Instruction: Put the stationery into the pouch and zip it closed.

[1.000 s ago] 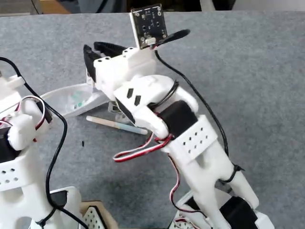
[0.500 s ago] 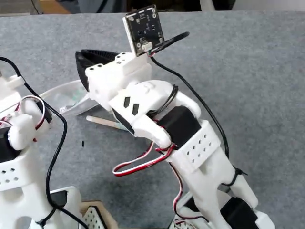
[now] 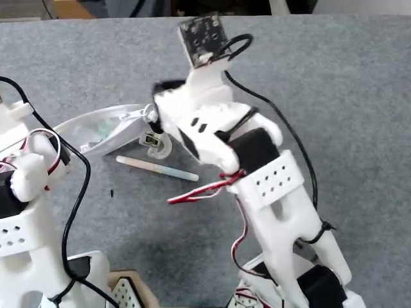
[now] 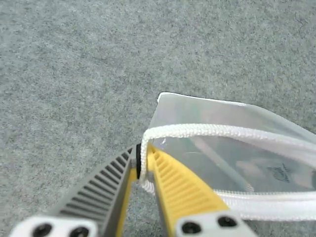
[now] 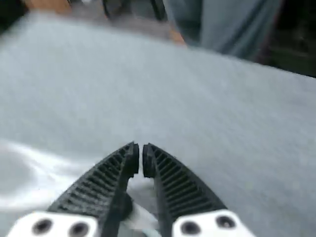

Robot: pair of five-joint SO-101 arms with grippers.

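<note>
A: Where is the pouch (image 4: 237, 148)?
B: On the desk (image 3: 353, 96), with its corner pinched by the left end effector (image 4: 143, 165). The right end effector (image 5: 138, 160) is closed just above it. A pen (image 3: 157, 169) lies beside the pouch, outside it.

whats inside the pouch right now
Through the clear pouch wall, a few pale items with a green patch show faintly; what they are is too hazy to tell. The right arm covers one end of it. One pen lies outside on the table.
</note>
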